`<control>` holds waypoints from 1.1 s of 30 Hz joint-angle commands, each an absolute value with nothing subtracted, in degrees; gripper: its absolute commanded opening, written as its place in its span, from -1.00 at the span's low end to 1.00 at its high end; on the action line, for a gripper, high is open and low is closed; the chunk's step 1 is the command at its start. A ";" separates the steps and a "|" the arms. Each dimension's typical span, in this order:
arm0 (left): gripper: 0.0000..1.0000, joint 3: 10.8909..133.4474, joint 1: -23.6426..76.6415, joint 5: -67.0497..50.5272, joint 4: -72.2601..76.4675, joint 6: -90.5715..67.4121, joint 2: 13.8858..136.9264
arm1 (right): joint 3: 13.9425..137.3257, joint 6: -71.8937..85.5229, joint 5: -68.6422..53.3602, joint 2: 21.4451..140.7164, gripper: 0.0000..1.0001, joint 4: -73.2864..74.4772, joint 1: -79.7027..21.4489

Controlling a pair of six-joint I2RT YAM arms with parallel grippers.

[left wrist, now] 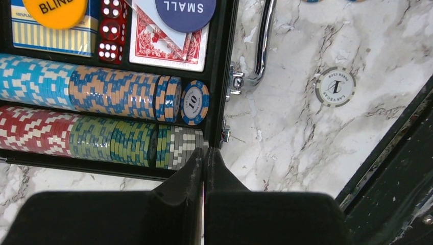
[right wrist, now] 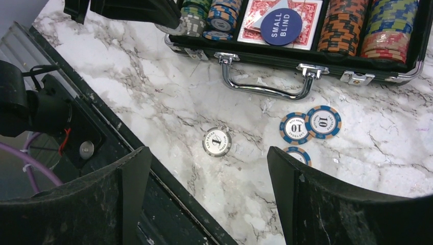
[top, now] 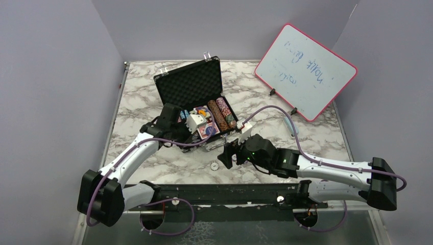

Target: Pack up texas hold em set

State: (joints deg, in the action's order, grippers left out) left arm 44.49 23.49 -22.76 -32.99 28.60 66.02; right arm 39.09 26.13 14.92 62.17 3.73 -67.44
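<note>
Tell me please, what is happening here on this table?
Two robot arms are packing a poker set. The black case lies open on the marble table, with chip rows, cards and a blind button inside. Four chips lie loose before its handle: one grey chip, three blue chips. The right arm hovers over them, jaws wide open. The left arm is at the case's near edge, jaws shut, holding a grey chip.

Small black briefcase (right wrist: 270, 54): polished chrome metal handle (right wrist: 265, 92), matt dimpled foam lining (top: 190, 86) — egg-crate texture. White grey-veined marble-look tabletop (right wrist: 153, 102) — smooth, faint sheen. Pink-framed whiteboard (top: 305, 71): glossy face.
</note>
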 commanded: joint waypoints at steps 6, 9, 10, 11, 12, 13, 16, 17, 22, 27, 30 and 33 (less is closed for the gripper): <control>-1.00 45.20 24.69 -18.65 -33.70 29.89 68.95 | 37.71 27.86 17.01 61.70 0.71 4.66 -67.50; -1.00 45.06 24.70 -15.46 -32.86 29.10 69.34 | 37.54 27.86 17.18 61.69 0.71 4.66 -67.48; -1.00 45.01 24.71 -14.15 -32.61 28.96 69.34 | 37.50 27.78 17.25 61.70 0.71 4.66 -67.50; -1.00 45.02 24.70 -13.03 -32.26 28.67 69.21 | 37.48 27.77 17.31 61.71 0.71 4.66 -67.50; -1.00 45.02 24.70 -12.19 -31.87 28.31 69.05 | 37.40 27.77 17.29 61.69 0.71 4.66 -67.49; -1.00 44.89 24.69 -11.75 -31.34 28.17 68.69 | 37.43 27.77 17.31 61.70 0.71 4.59 -67.50; -1.00 44.08 24.72 -11.78 -29.82 28.42 67.44 | 37.12 27.87 17.17 61.79 0.71 4.35 -67.49; -1.00 43.80 24.70 -12.23 -29.65 28.66 67.20 | 37.17 27.86 17.12 61.84 0.71 4.31 -67.42; -0.77 42.69 24.77 -15.96 -29.03 29.45 66.97 | 37.11 27.82 17.30 62.14 0.72 4.31 -67.44; -0.37 42.66 24.80 -16.36 -28.96 29.78 67.10 | 36.98 27.78 17.41 62.07 0.71 4.40 -67.50; -0.22 42.89 24.79 -17.65 -28.89 29.71 66.66 | 36.84 27.62 17.36 62.07 0.71 4.42 -67.42; -0.18 43.33 24.79 -18.57 -28.67 29.58 65.63 | 36.80 26.47 16.52 62.57 0.71 4.27 -67.50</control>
